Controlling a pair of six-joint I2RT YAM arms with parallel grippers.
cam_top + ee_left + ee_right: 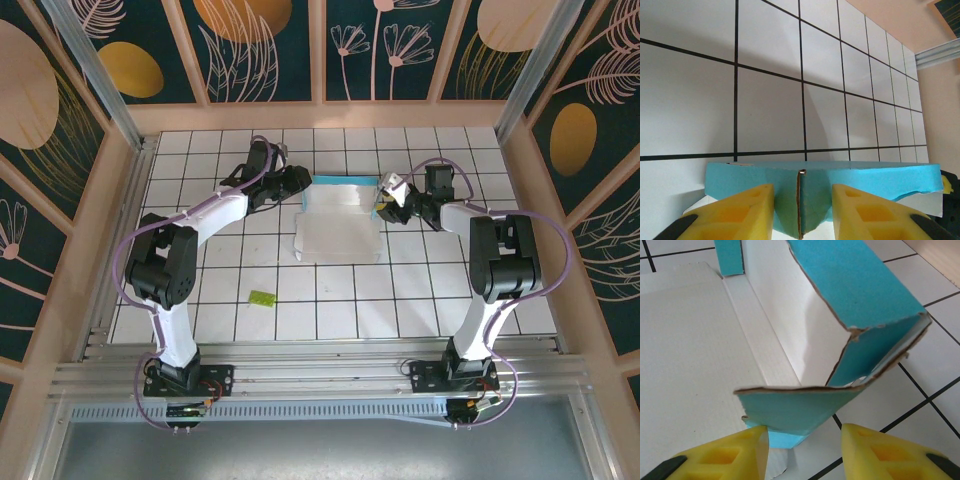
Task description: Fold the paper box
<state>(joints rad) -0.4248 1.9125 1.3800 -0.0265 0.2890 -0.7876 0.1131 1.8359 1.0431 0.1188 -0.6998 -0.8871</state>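
Right wrist: paper box point(865, 285) just beyond right gripper point(805, 432).

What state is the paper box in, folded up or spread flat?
Partly folded. On the paper box the far wall and an end flap stand up, while the white panel lies flat on the table.

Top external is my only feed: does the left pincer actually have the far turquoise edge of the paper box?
Observer: In the left wrist view, the left pincer straddles a corner seam in the paper box, on its upright turquoise side. I cannot tell whether the fingers pinch it.
Operator: And the right end?
Observer: In the right wrist view, the end flap stands raised, turquoise face toward the right pincer, whose fingers are apart below it.
Operator: Are the edges clean?
Observer: No, the card's edges near that corner look rough and brownish.
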